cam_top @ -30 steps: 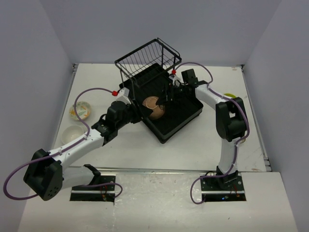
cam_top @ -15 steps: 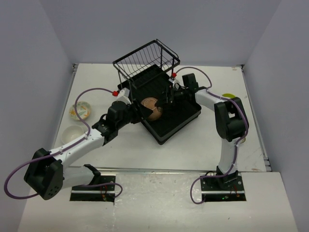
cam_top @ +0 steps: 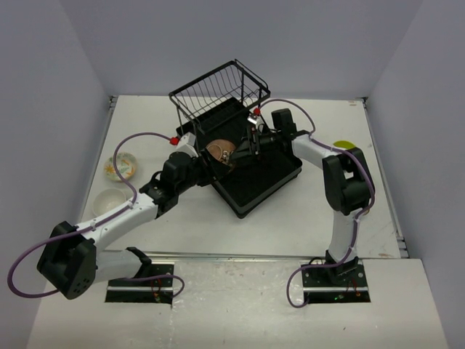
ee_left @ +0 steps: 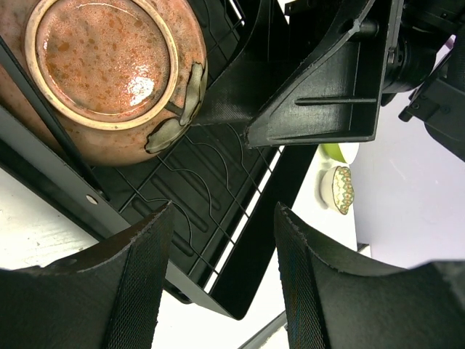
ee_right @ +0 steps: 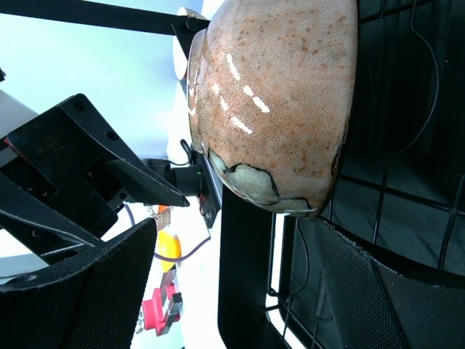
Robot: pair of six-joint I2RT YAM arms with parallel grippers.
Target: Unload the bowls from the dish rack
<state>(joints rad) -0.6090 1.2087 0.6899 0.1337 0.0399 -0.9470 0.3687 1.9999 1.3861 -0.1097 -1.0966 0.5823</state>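
Tabletop (cam_top: 218, 225), white and matte, carries two small round bowls at its left side. The nearer is a plain white bowl (cam_top: 109, 200), and just beyond it is a white bowl with coloured patterning inside (cam_top: 122, 166). Both sit upright and hold nothing.

Past mid-table lies the dish rack (cam_top: 272, 174), a black rectangular plastic tray set at an angle, its floor lined with a grid of wavy black wire. It holds one thing, the tan-brown bowl (cam_top: 216, 151). This bowl is tipped up on its side at the tray's left part, with its pale foot ring turned toward the left wrist camera. Its glaze is glossy and speckled reddish-brown, with grey-green leaf-shaped patches near the base.

The left gripper (ee_left: 221, 211) sits at the tray's left rim just short of the bowl, fingers spread apart and gripping nothing. Its pads (ee_left: 138, 283) are black with a fine mesh texture. The right gripper (ee_right: 234, 222) reaches in from the opposite side, also spread wide. The bowl's rounded wall is just ahead of its fingertips and is not clamped, and whether they touch cannot be told.

On the right, partly hidden behind the right arm, is a lime-green bowl (cam_top: 340, 143), with a white bowl with a patterned rim (ee_left: 338, 190) beside it.

At the rack's far end rises the wire basket (cam_top: 218, 87), made of thin black rods, with nothing visible inside.
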